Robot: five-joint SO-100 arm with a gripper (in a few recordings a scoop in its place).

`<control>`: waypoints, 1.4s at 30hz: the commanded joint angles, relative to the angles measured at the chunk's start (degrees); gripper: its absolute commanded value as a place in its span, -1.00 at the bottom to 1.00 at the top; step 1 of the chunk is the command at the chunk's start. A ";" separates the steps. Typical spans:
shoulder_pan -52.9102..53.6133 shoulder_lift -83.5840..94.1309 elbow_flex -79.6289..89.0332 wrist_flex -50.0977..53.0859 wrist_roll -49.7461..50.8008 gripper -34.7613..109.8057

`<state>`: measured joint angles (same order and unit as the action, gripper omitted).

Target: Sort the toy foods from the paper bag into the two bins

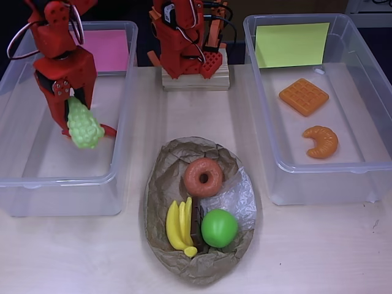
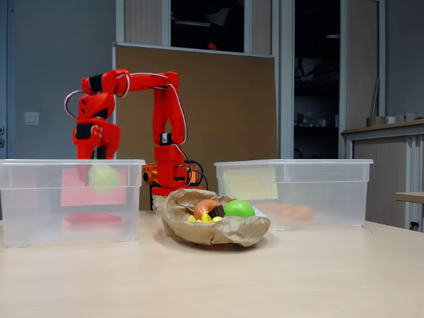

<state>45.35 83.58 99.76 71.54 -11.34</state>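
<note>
My red gripper (image 1: 75, 119) hangs inside the left clear bin (image 1: 18, 177), the one with the pink label (image 1: 109, 50), and is opening around the pale-green grapes (image 1: 84, 127), which stay above the bin floor (image 2: 103, 177). A red chili (image 1: 109, 130) lies on that bin's floor just beside the grapes. In the table's centre, the crumpled paper bag (image 1: 165, 165) holds the brown donut (image 1: 203, 176), yellow banana (image 1: 179, 225), green apple (image 1: 219, 228) and a dark chocolate bar (image 1: 196, 222) wedged between banana and apple. The right bin (image 1: 318, 184), with the yellow-green label (image 1: 291, 44), contains the orange waffle (image 1: 304, 96) and croissant (image 1: 321, 141).
The arm's base (image 1: 187, 43) stands on a wooden block (image 1: 196, 79) at the back, between the two bins. Bare tabletop (image 1: 318, 251) stretches along the front on both sides of the bag.
</note>
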 commanded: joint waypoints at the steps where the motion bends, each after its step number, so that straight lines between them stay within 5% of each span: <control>1: -0.35 -3.96 -1.67 -1.49 -0.97 -0.32; 12: -1.05 -8.70 -6.06 0.00 -7.82 0.00; 23: -0.88 5.54 -12.30 12.74 -12.48 -0.03; 31: -13.97 20.74 -16.79 19.34 -12.30 -0.13; 42: -43.51 14.50 -15.12 16.08 11.51 -0.10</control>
<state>6.42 99.40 82.97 89.91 -4.57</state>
